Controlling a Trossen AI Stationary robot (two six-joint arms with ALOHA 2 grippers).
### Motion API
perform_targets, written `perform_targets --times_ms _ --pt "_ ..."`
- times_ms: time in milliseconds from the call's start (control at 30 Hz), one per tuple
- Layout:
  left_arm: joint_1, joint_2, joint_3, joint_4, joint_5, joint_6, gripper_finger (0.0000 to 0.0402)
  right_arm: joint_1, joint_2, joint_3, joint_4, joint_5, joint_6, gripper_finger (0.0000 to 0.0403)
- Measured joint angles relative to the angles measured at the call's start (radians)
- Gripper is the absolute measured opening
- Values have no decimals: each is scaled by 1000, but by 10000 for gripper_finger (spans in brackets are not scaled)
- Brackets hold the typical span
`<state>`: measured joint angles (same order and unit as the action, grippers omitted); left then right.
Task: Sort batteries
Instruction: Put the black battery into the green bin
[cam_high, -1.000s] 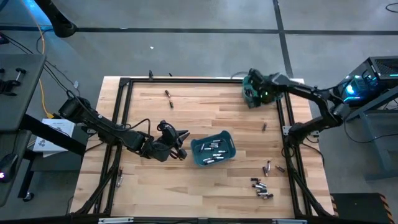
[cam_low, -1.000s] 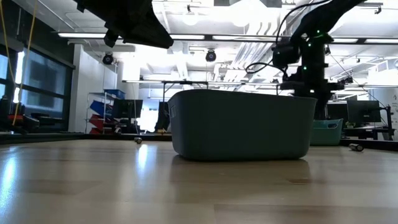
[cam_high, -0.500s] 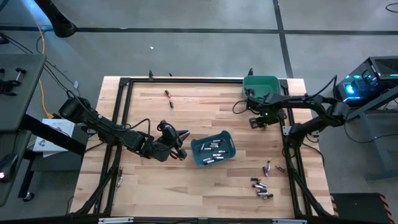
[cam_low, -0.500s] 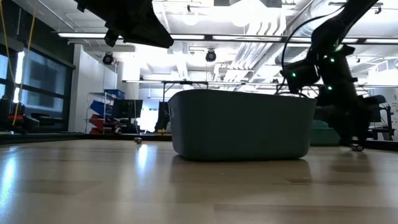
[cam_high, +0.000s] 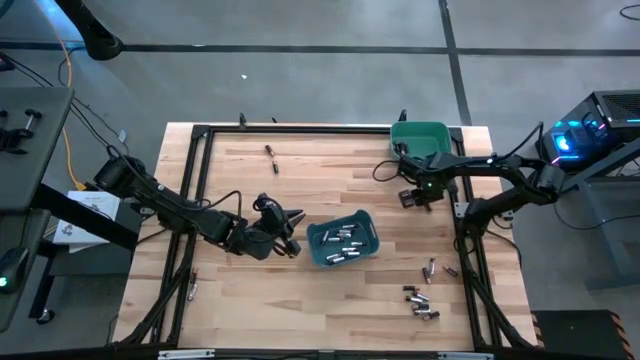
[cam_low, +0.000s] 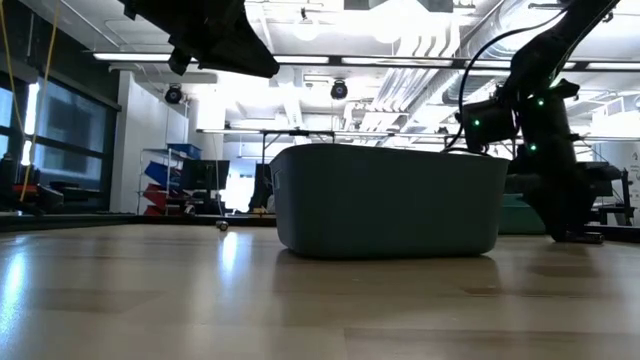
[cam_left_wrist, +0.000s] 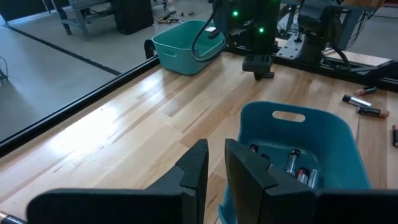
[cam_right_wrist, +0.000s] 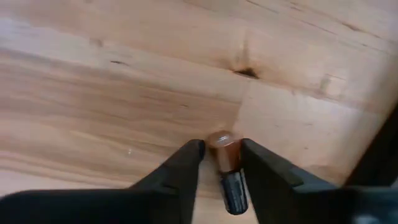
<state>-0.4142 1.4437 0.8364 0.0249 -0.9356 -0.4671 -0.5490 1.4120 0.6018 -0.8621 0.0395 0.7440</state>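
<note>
I count two teal bins: one mid-table (cam_high: 343, 240), one at the far right corner (cam_high: 420, 135). Loose batteries: one near the far edge (cam_high: 270, 152), roughly six in the near right cluster (cam_high: 422, 304).

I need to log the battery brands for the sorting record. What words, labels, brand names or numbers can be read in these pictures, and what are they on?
No text can be read.
Copper-and-black battery between the right gripper's fingers: no print visible.
Small cylindrical batteries in the teal-green plastic bin near the left gripper: markings too small to read.
Loose batteries on the wooden table: too small.
</note>
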Motion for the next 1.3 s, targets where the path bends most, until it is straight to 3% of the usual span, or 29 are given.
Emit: perform_targets --times_ms 200,400,700,1033,1300 --pt "-1 0 0 0 3 -1 46 22 0 -1 12 3 -51 22" --pt "-1 0 0 0 11 -3 46 84 -41 4 14 57 -53 23" --pt "-1 0 0 6 11 -2 46 126 -243 128 131 90 -102 20" --pt "2 0 0 27 10 0 46 -58 -225 382 123 150 -309 20" --pt "2 0 0 27 10 0 46 -267 -116 440 178 125 -461 20"
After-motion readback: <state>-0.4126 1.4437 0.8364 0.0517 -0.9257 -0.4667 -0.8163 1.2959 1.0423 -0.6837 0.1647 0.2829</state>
